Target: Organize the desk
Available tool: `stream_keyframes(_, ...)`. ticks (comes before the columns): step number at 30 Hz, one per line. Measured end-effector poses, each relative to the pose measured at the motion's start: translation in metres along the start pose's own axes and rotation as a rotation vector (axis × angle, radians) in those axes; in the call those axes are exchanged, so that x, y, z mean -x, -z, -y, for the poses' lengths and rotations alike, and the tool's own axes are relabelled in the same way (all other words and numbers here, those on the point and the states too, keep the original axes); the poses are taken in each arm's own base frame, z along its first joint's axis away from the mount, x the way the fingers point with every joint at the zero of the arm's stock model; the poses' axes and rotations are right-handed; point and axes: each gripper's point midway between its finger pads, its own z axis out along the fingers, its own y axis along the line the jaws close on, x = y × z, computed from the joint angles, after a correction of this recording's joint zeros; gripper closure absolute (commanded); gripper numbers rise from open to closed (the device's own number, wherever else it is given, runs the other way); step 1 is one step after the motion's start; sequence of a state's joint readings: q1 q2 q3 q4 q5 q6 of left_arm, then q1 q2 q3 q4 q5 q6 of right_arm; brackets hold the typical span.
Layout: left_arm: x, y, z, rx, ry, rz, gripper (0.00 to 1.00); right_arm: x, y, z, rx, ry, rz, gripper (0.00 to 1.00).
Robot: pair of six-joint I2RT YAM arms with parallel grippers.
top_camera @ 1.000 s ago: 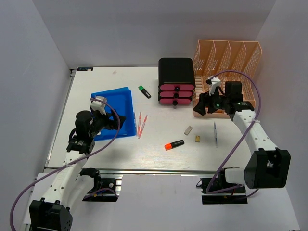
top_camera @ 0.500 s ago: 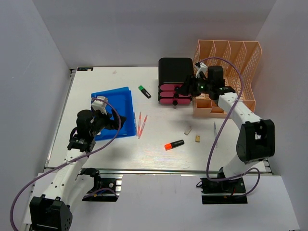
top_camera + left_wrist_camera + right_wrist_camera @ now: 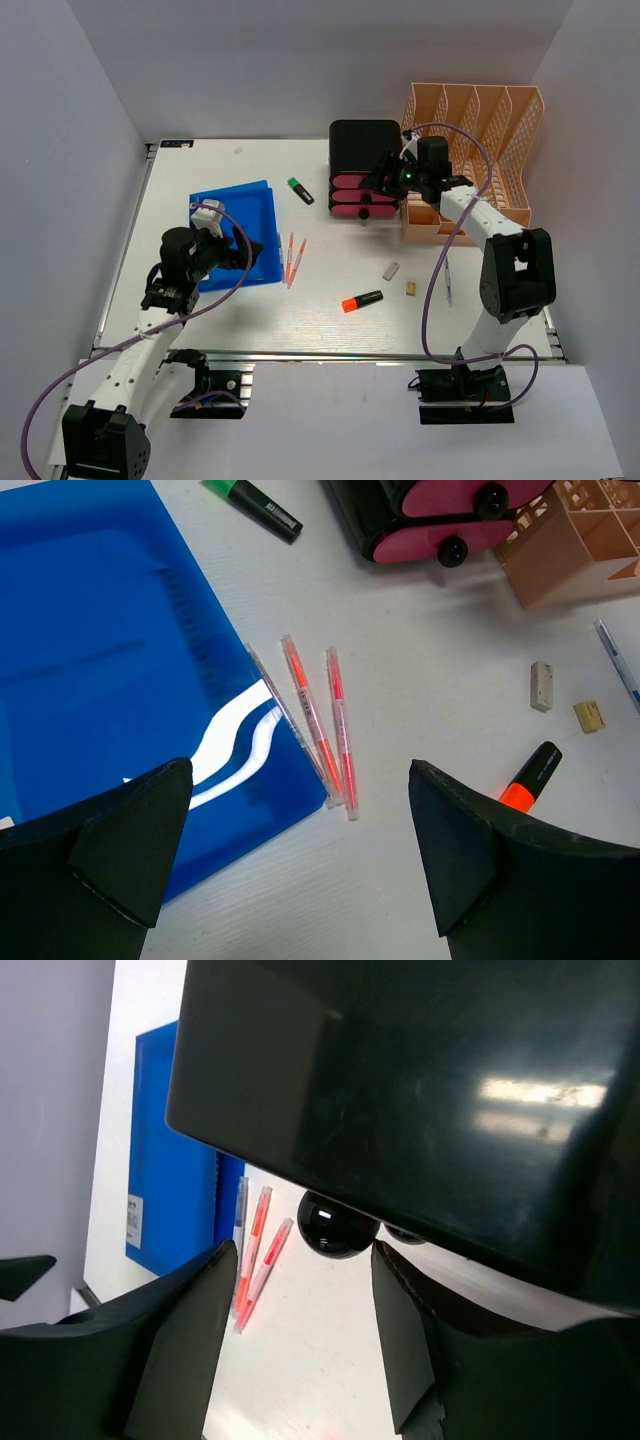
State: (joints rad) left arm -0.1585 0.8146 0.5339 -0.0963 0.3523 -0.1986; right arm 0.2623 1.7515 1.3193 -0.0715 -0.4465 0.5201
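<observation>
The white desk [image 3: 200, 170] carries a blue folder [image 3: 240, 235] at the left, with my left gripper [image 3: 240, 250] hovering open over its near right corner. In the left wrist view the gripper [image 3: 300, 770] has bare desk between its wide jaws, with the folder [image 3: 100, 660] and pink pens [image 3: 320, 730] just beyond. My right gripper [image 3: 385, 180] is at the right front of the black drawer unit [image 3: 366, 170]. In the right wrist view it [image 3: 304, 1250] is open. A round black knob [image 3: 335, 1225] sits between the fingers, close to the right one.
A green highlighter [image 3: 300, 190], an orange highlighter [image 3: 362, 300], two small erasers [image 3: 391, 270] [image 3: 411, 288] and a blue pen [image 3: 447, 278] lie loose. The peach lattice rack [image 3: 470, 120] stands at the back right beside the drawer unit. A metal rail [image 3: 300, 352] edges the near side.
My right arm swung left from the front of the peach rack to the drawer unit, and its jaws narrowed around a knob. The left arm has barely moved.
</observation>
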Motion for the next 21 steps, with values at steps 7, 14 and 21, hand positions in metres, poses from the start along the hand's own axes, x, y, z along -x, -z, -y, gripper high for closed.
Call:
stream_keyframes(7, -0.0004, -0.0003, -0.0002, 0.000, 0.001, -0.002, 0.02, 0.0058, -0.0037, 0.0016, -0.025, -0.043, 0.032, 0.40)
stream_keyframes(14, -0.0003, -0.0002, -0.0001, 0.000, 0.001, -0.001, 0.02, 0.0084, -0.0053, 0.0038, -0.047, -0.072, 0.051, 0.44)
stream_keyframes(21, 0.0005, 0.0003, 0.0002, 0.000, 0.000, 0.002, 0.02, 0.0077, -0.0094, 0.0092, -0.069, -0.096, 0.056, 0.51)
